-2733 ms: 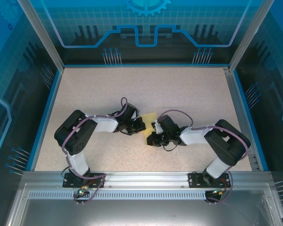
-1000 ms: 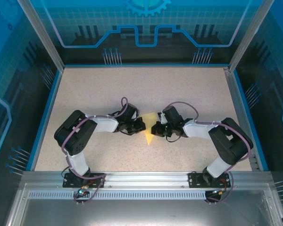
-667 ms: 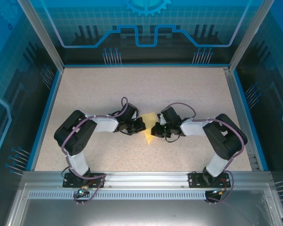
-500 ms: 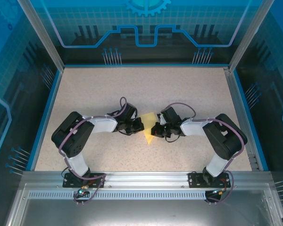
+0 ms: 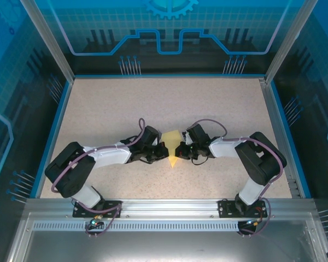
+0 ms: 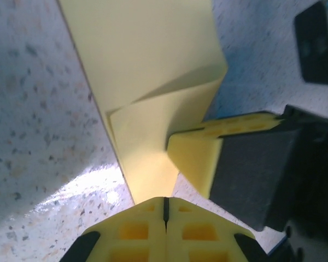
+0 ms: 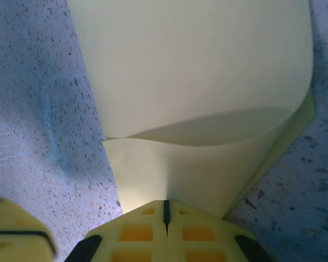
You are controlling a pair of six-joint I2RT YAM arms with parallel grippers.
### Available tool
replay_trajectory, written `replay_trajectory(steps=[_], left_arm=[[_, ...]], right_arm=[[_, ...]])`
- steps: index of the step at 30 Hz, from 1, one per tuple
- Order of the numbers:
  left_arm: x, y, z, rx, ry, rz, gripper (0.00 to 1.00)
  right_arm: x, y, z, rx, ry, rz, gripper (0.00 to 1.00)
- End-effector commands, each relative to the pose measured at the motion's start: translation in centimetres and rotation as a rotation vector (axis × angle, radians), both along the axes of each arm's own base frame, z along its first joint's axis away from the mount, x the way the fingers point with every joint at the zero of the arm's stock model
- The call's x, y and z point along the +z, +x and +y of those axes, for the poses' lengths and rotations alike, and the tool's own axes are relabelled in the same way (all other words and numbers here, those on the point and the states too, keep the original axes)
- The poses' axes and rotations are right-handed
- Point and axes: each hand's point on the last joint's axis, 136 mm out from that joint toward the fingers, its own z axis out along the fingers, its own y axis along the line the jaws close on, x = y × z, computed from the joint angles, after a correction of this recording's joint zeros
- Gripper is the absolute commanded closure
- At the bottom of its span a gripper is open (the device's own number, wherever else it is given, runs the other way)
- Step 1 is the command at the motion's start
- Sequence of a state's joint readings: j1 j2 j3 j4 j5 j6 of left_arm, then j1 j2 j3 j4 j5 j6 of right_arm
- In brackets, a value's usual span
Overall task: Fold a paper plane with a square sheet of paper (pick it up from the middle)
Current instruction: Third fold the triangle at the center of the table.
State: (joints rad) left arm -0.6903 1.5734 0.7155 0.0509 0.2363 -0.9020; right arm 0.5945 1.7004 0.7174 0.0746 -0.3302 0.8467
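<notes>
Top external view showed the pale-yellow sheet of paper [image 5: 173, 143], partly folded with a point towards the arms' bases, lying mid-way across the table [image 5: 153, 103] between the two arms. The left tool [image 5: 164, 152] and right tool [image 5: 179, 151] flanked it from either side, both closed, only the right one's tips at its folded layers. In the right wrist view its upper layer curled over, unflattened.

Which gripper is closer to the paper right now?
The right one: it touches the paper. The left gripper, shut, is raised to the left of the folded paper, not touching it. The right gripper, shut, meets its right edge just beside it.
</notes>
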Motion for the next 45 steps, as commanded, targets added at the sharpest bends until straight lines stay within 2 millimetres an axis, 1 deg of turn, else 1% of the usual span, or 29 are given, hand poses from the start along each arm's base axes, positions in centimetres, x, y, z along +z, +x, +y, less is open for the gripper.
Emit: replay_trajectory(steps=[1, 4, 8, 10, 14, 17, 21, 27, 31, 40, 42, 44, 45], left_arm=[[-0.8, -1.3, -1.6, -0.023, -0.076, 0.059, 1.0], [-1.0, -1.8, -2.5, -0.044, -0.109, 0.062, 1.0], [-1.4, -1.9, -2.7, -0.047, -0.105, 0.065, 1.0], [-1.9, -2.1, -2.9, -0.051, -0.099, 0.075, 1.0], [-3.1, -3.1, -2.9, -0.066, -0.084, 0.11, 1.0], [-3.8, -3.6, -2.9, -0.071, -0.072, 0.132, 1.0], [-4.8, -4.1, -1.8, -0.059, -0.015, 0.157, 1.0], [-5.9, -5.0, -0.6, -0.058, 0.052, 0.193, 1.0], [-6.3, -5.3, -0.2, -0.057, 0.073, 0.207, 1.0], [-6.5, -5.7, 0.3, -0.063, 0.1, 0.216, 1.0], [-6.4, -5.6, 0.2, -0.066, 0.1, 0.212, 1.0], [-6.3, -5.6, 0.2, -0.066, 0.103, 0.21, 1.0], [-6.3, -5.5, 0.3, -0.066, 0.107, 0.208, 1.0]], right_arm=[[-1.7, -1.0, -1.4, -0.025, -0.05, 0.06, 1.0], [-1.7, -1.0, -1.4, -0.025, -0.047, 0.06, 1.0], [-1.7, -1.0, -1.3, -0.024, -0.043, 0.063, 1.0], [-1.7, -0.9, -1.2, -0.025, -0.041, 0.061, 1.0], [-1.5, -0.8, -1.1, -0.025, -0.034, 0.055, 1.0], [-1.3, -0.8, -1.0, -0.014, -0.026, 0.051, 1.0], [-1.3, -0.6, -1.0, 0.002, -0.021, 0.04, 1.0], [-1.0, 1.0, -1.2, 0.076, -0.016, -0.016, 1.0], [-1.3, 2.2, -1.9, 0.098, -0.033, -0.039, 1.0], [-1.0, 6.7, -4.7, 0.029, -0.043, -0.072, 1.0], [-0.1, 8.3, -4.7, 0.019, -0.051, -0.101, 1.0], [0.5, 9.0, -4.9, 0.013, -0.06, -0.113, 1.0], [1.2, 9.2, -4.8, 0.013, -0.059, -0.127, 1.0]])
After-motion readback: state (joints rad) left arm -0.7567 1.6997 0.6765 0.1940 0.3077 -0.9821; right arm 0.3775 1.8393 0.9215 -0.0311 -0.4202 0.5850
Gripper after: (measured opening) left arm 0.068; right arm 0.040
